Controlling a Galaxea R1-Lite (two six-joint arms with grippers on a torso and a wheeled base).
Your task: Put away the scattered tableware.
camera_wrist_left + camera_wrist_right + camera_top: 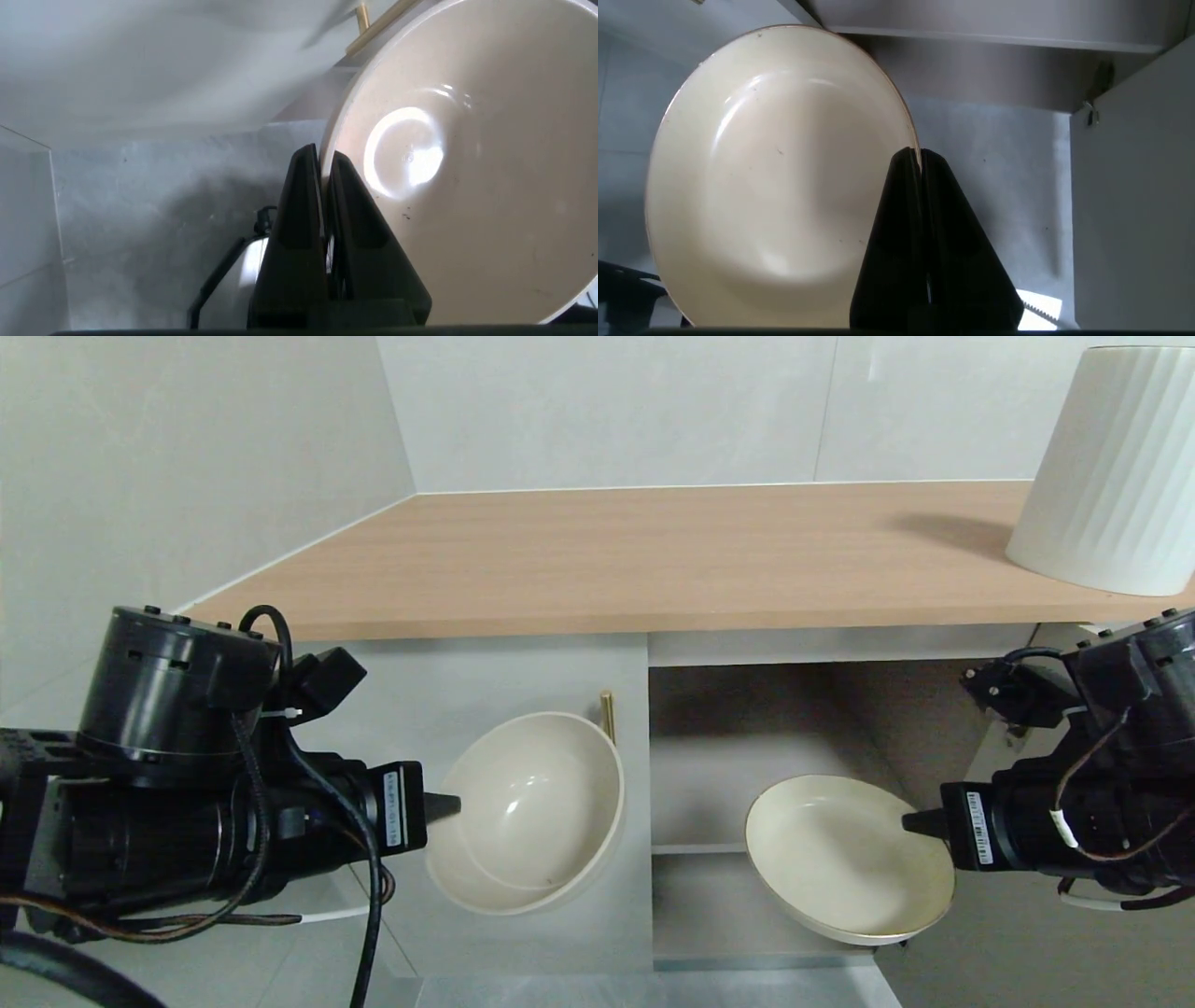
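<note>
Head view gives you the cream bowl (527, 812) held up before the closed cabinet door (523, 672), its left rim pinched tight in your left gripper (452, 804). The cream plate (845, 859) hangs before the open compartment (747, 728), its right rim clamped in the right gripper (908, 821). The wooden countertop (653, 560) runs above both.

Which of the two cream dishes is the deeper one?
The bowl gripped by its rim in the left gripper. The plate in the right gripper is clearly shallower and flatter.
</note>
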